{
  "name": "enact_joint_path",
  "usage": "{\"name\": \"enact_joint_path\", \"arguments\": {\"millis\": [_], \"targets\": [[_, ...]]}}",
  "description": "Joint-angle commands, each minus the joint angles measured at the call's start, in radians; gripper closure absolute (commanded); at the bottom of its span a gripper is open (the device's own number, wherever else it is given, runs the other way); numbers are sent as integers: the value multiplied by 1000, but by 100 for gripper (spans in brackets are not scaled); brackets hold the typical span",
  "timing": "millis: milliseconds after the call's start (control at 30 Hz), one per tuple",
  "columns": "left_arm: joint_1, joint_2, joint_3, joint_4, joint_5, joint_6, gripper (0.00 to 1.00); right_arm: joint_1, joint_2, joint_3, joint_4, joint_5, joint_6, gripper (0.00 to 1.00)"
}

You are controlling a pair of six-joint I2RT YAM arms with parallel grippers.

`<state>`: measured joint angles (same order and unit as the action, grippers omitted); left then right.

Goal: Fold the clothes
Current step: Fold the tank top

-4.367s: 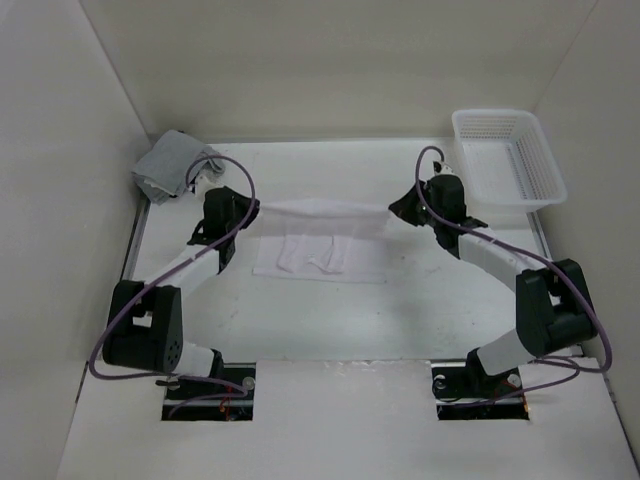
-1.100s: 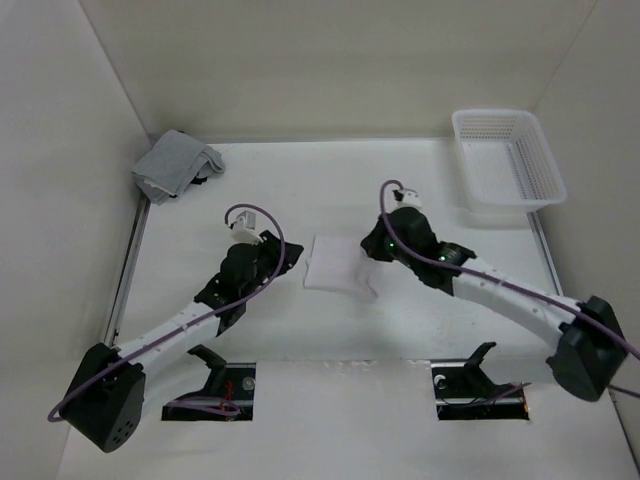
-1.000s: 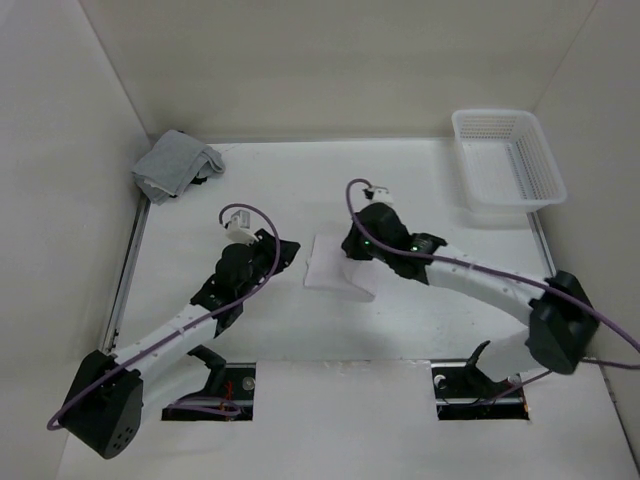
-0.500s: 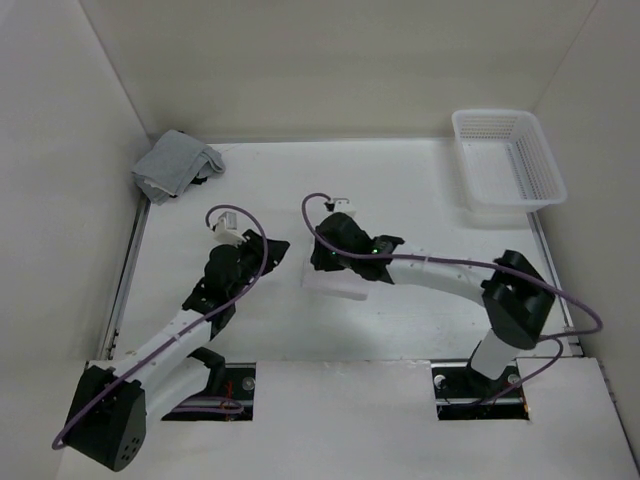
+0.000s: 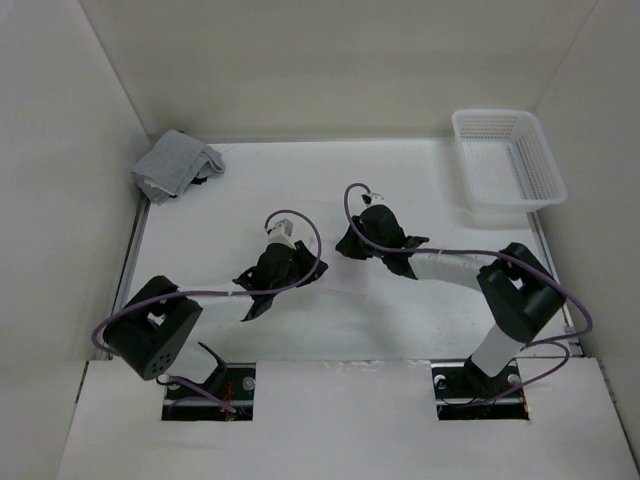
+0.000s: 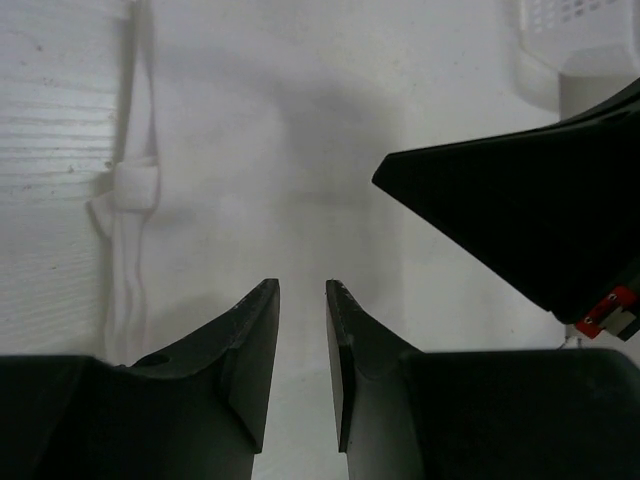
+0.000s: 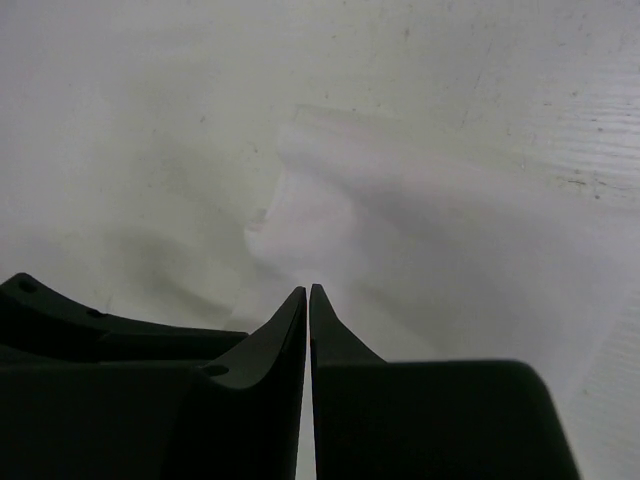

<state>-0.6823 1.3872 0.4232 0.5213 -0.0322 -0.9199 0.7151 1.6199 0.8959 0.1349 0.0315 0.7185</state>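
The clothes point(image 7: 420, 240), a thin white garment, lie folded flat on the white table just ahead of my right gripper point(image 7: 308, 290). Its jaws are shut with only a thin slit between them and no fabric showing there. From above the clothes point(image 5: 342, 284) barely stand out from the table, lying between my two grippers. My right gripper point(image 5: 344, 244) is at their far right side. My left gripper point(image 5: 318, 268) is at their left side, low over the surface. The left gripper point(image 6: 302, 285) is open a finger's width, with nothing between its jaws. The right arm point(image 6: 540, 220) fills the right of the left wrist view.
A grey folded cloth bundle point(image 5: 176, 165) lies at the table's far left corner. A white mesh basket point(image 5: 510, 156) stands at the far right, and its corner point(image 6: 585, 30) also shows from the left wrist. Walls enclose the table on three sides.
My right gripper has moved left and lower over the clothes and its jaws are shut. My left arm has folded and swung its gripper right, up to the garment's left side.
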Motion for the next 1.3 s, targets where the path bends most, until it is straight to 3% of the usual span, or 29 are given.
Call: {"name": "enact_joint_path", "arguments": {"millis": [0,400,633,800,933,1267], "targets": [[0,58,-6,115,-22,-8,77,-24,95,44,184,-134,30,93],[-4,52,-139,166,-11,-66,77,-119,373,190,361,-206,191,93],[16,-127,-147,70,-14,-51,75,-145,408,270,362,-200,234,93],[36,-304,-80,-94,-84,32,70,-157,255,216,399,-203,210,90],[80,-385,-41,-213,-161,96,67,-167,51,83,410,-190,159,84],[289,-439,-4,-402,-152,158,58,-233,-515,-414,378,88,45,45]]}}
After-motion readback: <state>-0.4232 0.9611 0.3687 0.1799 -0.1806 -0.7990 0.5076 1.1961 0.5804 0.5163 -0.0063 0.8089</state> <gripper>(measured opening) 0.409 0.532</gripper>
